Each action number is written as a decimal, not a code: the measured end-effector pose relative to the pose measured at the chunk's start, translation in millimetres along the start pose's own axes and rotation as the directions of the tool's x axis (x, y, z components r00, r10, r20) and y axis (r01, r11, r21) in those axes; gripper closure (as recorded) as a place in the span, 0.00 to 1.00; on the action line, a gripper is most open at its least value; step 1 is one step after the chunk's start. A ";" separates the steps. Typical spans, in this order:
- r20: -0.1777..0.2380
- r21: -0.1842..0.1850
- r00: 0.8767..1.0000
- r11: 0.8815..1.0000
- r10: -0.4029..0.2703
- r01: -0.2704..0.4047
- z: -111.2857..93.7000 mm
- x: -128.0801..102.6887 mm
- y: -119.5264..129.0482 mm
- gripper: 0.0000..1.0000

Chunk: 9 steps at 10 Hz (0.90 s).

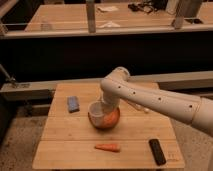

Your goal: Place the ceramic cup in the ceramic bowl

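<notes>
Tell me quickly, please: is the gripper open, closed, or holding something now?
Gripper: low at the ceramic cup, by the ceramic bowl; open, closed or holding cannot be told.

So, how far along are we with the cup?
Done: the ceramic cup is at the ceramic bowl, over its left edge. In hand: the gripper is at the cup, above the bowl. Left: confirm the cup rests inside, which I cannot tell, and withdraw the arm.

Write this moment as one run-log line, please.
tool: over ceramic bowl | ceramic cup: at bowl's left side, at tool | carrot: on table
</notes>
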 end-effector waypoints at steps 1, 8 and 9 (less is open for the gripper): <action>-0.001 -0.001 1.000 1.000 0.004 -0.004 0.1 0.1 1.5 0.69; -0.011 0.001 0.999 0.999 0.036 -0.036 1.0 3.9 12.8 0.63; -0.012 0.001 0.999 0.999 0.039 -0.039 1.1 4.3 14.1 0.63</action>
